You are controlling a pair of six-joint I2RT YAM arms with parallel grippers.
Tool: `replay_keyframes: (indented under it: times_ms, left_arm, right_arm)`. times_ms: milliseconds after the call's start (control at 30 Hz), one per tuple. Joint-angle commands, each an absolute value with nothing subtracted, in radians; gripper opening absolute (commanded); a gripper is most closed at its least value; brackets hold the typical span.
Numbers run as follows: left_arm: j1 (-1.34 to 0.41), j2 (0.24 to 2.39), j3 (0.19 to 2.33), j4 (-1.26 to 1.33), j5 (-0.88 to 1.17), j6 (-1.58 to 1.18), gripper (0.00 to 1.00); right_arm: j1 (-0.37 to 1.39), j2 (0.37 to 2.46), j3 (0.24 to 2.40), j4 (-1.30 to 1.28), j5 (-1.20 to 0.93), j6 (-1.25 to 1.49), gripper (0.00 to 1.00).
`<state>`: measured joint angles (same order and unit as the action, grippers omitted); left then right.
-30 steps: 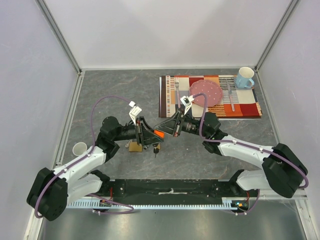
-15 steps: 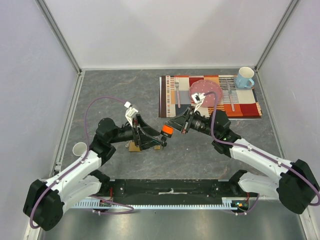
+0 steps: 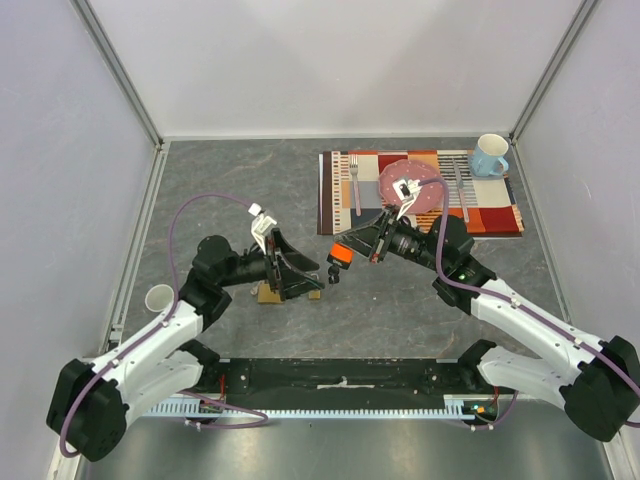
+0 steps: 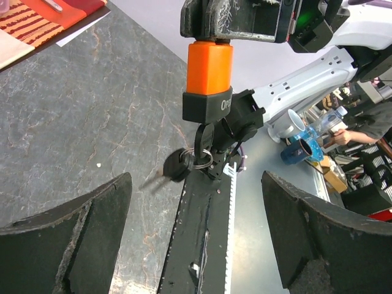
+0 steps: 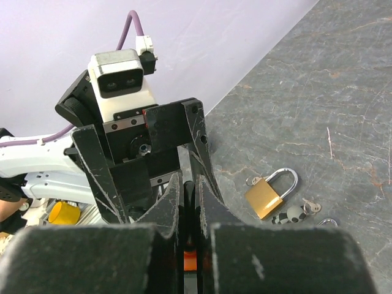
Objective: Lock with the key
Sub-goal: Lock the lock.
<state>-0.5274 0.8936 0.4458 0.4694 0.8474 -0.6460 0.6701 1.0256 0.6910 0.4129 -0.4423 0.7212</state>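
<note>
Right pincer (image 3: 345,251) clamped on the orange fob (image 4: 209,67); light, stiff keys (image 4: 182,165) dangle blurred, perhaps swinging. Left pincer (image 3: 306,275) apart; grasp the key's bow.

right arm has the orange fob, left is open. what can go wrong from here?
1. The right gripper clamps the orange fob, not the key hanging loose below it; the key may swing and miss the lock.
2. The padlock lies loose on the table and the left gripper is open, so the padlock could slide when pushed.
3. The grippers sit close and could collide.
</note>
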Motion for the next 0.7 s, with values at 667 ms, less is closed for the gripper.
replay_keyframes:
  times_ms: [667]
  left_arm:
    - [-0.627, 1.084, 0.517, 0.716, 0.856, -0.680, 0.81]
  right_arm:
    - [0.667, 1.045, 0.704, 0.558, -0.451, 0.790, 0.00]
